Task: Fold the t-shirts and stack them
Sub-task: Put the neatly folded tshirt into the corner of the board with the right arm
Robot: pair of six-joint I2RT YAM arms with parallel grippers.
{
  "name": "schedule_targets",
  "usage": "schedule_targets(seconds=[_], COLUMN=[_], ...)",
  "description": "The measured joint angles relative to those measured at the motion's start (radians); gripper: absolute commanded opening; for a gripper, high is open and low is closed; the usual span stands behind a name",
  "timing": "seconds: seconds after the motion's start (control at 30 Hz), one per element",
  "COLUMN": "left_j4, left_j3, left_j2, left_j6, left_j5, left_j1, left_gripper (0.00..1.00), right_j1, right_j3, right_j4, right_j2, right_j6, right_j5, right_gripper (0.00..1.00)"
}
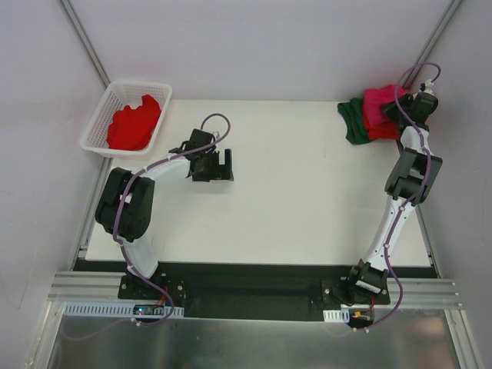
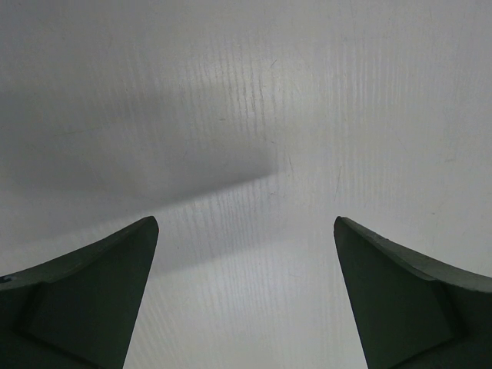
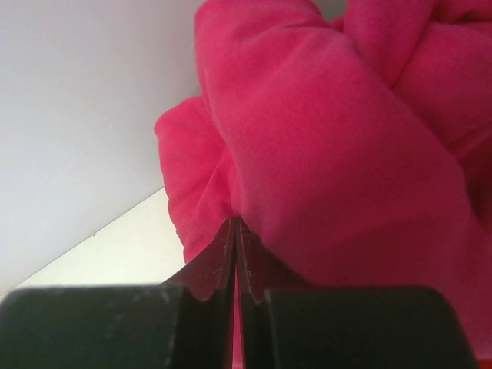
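At the far right corner of the table lies a pile of t-shirts. A dark green one (image 1: 354, 123) is at the bottom, a red one (image 1: 382, 132) shows at the near edge, and a magenta-pink one (image 1: 375, 102) is on top. My right gripper (image 1: 399, 112) reaches over this pile. In the right wrist view its jaws (image 3: 234, 221) are shut on a fold of the magenta-pink t-shirt (image 3: 338, 154), with cloth pinched between the fingertips. Another red t-shirt (image 1: 134, 124) lies crumpled in the basket. My left gripper (image 1: 218, 166) hangs open over bare table (image 2: 246, 223), holding nothing.
The white lattice basket (image 1: 95, 127) stands at the table's far left corner, overhanging the edge. Grey walls close in on the left, back and right. The white table (image 1: 307, 200) runs between the two arms.
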Motion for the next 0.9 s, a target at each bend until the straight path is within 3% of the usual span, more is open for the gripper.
schedule_targets(seconds=[0.9], left_j4=[0.000], left_j3=[0.017], left_j2=[0.003], left_j6=[-0.001], left_j5=[0.022], left_j1=[0.000], left_gripper=[0.99], right_j1=[-0.014], right_j3=[-0.077], right_j4=[0.030], right_j2=[-0.037], right_j6=[0.038], right_j5=[-0.050], right_gripper=[0.01])
